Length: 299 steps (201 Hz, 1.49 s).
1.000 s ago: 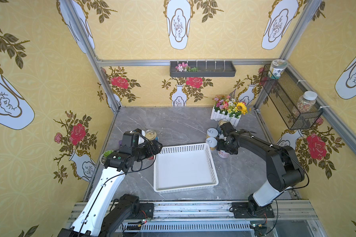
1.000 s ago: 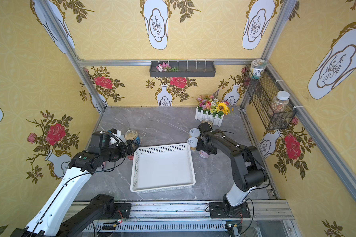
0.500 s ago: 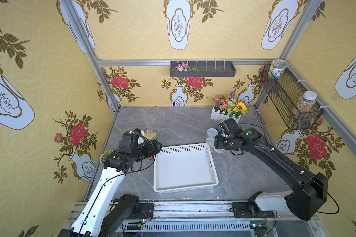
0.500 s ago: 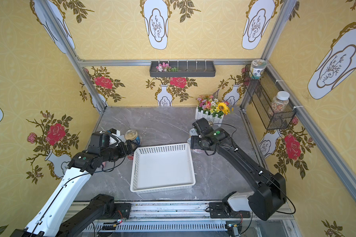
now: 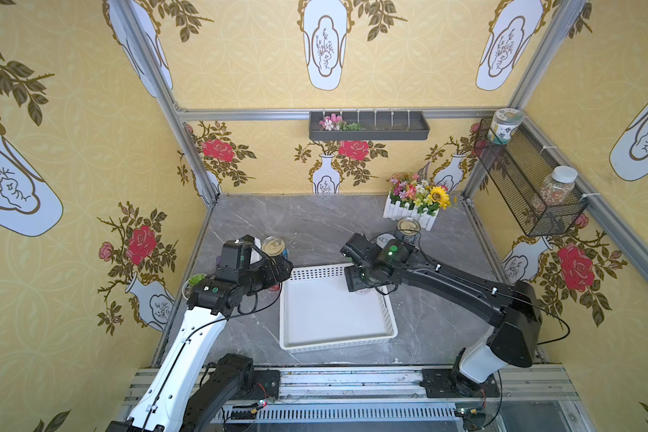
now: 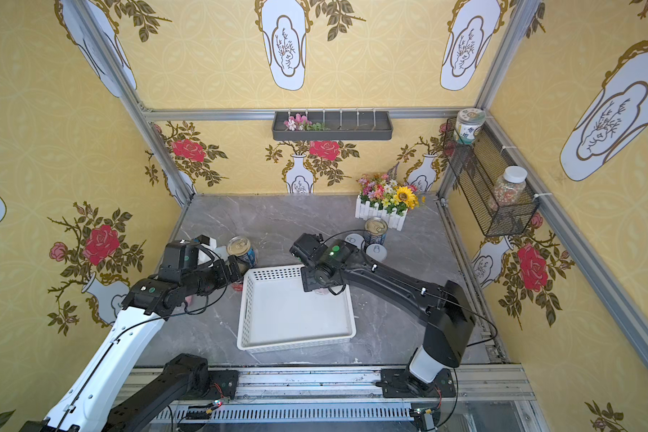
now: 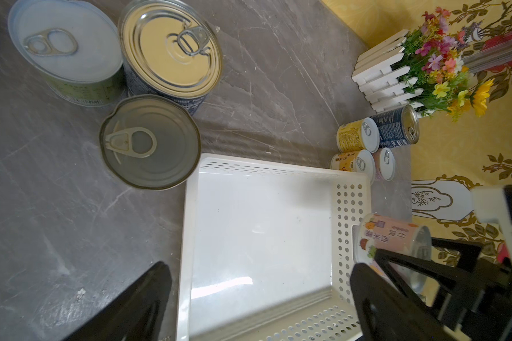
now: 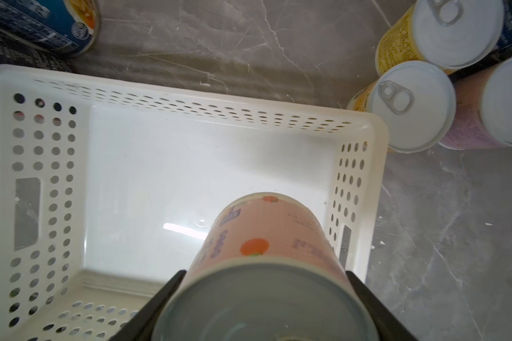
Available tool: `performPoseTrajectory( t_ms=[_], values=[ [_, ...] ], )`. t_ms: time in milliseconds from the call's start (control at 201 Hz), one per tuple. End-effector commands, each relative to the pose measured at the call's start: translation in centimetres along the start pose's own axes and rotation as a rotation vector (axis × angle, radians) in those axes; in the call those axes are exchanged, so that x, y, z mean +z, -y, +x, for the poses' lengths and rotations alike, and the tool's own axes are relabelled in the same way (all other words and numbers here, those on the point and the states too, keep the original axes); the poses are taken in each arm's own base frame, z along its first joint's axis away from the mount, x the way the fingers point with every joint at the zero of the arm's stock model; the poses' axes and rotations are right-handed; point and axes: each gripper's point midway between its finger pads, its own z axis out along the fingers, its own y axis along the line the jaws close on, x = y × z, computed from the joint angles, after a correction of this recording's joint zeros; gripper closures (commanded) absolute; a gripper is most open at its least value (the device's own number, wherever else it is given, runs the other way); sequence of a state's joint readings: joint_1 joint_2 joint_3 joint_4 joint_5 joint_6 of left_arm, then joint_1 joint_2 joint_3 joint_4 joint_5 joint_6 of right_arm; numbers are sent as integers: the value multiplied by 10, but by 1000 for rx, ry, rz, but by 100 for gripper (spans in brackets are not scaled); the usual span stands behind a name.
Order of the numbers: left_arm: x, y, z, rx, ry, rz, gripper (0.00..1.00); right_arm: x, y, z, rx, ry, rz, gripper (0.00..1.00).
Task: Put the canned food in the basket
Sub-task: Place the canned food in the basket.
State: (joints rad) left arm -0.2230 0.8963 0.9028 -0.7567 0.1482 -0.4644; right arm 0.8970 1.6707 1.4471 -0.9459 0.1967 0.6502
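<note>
Pressure is applied by the right gripper [image 8: 265, 274] to a short pink-labelled, white-lidded can [image 8: 263, 224], held over the shallow white perforated plastic basket [image 5: 388, 316], while the left gripper [image 5: 285, 270] is spread wide alongside.

Glossy white plastic basket [image 8: 42, 153] is reflecting light, tall can [image 7: 170, 48] is showing a shiny bare-metal lid, and veined stone-look bench [image 7: 278, 73] is appearing smooth.

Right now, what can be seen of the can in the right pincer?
The pink can is short, its pastel label printed with an orange fruit and purple lettering, its near end pale grey. The right pincer clamps its sides between black fingers. It hangs over the white basket, near a perforated side wall, seemingly clear of it.
</note>
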Motion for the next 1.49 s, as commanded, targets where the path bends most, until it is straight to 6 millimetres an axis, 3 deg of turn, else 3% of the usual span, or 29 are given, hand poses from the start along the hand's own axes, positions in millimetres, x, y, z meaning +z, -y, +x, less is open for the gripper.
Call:
performPoseTrajectory(
  t_ms=[0, 309, 737, 932, 1151, 1236, 1485],
  values=[
    [-1, -1, -1, 2, 4, -10, 0, 18, 0, -12, 11, 20, 43, 24],
    [-3, -2, -3, 1, 15, -15, 0, 80, 20, -10, 60, -73, 86, 24],
    [0, -1, -2, 1, 4, -8, 0, 119, 33, -15, 87, -114, 123, 22],
    [0, -1, -3, -2, 3, -1, 0, 121, 38, -20, 98, -103, 122, 21],
    [-1, -6, -9, -20, 17, -2, 0, 116, 36, -24, 88, -87, 114, 5],
    [-2, -9, -11, -31, 25, -7, 0, 108, 36, -26, 85, -73, 106, 1],
    [2, -13, -13, -45, 16, -20, 0, 71, 32, -32, 85, 0, 59, 0]
  ],
)
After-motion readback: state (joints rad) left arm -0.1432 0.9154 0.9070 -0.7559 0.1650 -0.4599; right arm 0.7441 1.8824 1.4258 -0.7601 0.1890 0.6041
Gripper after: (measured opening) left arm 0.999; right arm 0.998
